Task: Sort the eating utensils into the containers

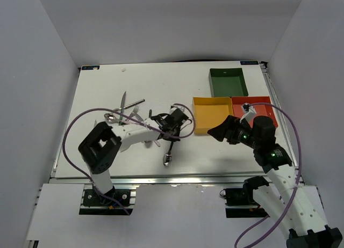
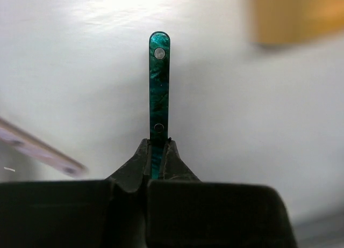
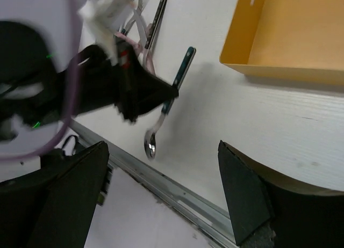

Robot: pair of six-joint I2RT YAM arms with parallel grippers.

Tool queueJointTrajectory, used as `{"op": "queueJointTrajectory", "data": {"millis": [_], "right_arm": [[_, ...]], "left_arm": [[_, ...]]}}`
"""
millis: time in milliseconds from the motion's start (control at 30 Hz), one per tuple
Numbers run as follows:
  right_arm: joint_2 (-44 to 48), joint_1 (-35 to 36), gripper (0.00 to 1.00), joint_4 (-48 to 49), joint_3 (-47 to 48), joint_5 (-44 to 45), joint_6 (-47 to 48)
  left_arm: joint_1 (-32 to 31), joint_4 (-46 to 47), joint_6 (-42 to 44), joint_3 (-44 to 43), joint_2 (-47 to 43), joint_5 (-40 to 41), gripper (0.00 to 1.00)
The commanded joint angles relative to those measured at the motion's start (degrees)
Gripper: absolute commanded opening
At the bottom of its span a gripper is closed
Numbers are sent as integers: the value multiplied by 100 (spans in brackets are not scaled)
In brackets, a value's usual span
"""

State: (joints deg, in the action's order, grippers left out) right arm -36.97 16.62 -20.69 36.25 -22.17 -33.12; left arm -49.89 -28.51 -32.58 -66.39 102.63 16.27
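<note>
- The left claw (image 2: 157, 148) was pressed together on the glossy, marbled teal handle of a slim steel spoon (image 2: 159, 87), its rounded bowl pointing toward the near edge of the white bench (image 1: 107, 87).
- The right claw (image 3: 161, 205) stood spread near the shallow yellow tray (image 1: 200, 111).
- Pink- and black-handled utensils (image 1: 126, 115) lay heaped beside the left arm.

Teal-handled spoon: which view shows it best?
Right wrist: the teal-handled spoon shows from handle to bowl, gripped by the left tool. Left wrist shows only its handle; top external shows little beyond the small bowl.
</note>
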Motion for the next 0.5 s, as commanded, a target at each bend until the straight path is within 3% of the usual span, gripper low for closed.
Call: {"op": "queueJointTrajectory", "data": {"millis": [0, 200, 467], "right_arm": [[-170, 25, 86, 1906, -574, -385, -1335], [-635, 174, 86, 2394, -742, 309, -2004], [-1443, 665, 79, 2895, -611, 485, -2058]], "left_arm": [[-434, 573, -460, -94, -1042, -650, 0], [-610, 1918, -837, 582, -1614, -1477, 0], [-636, 2587, -996, 900, -1702, -1987, 0]]}}
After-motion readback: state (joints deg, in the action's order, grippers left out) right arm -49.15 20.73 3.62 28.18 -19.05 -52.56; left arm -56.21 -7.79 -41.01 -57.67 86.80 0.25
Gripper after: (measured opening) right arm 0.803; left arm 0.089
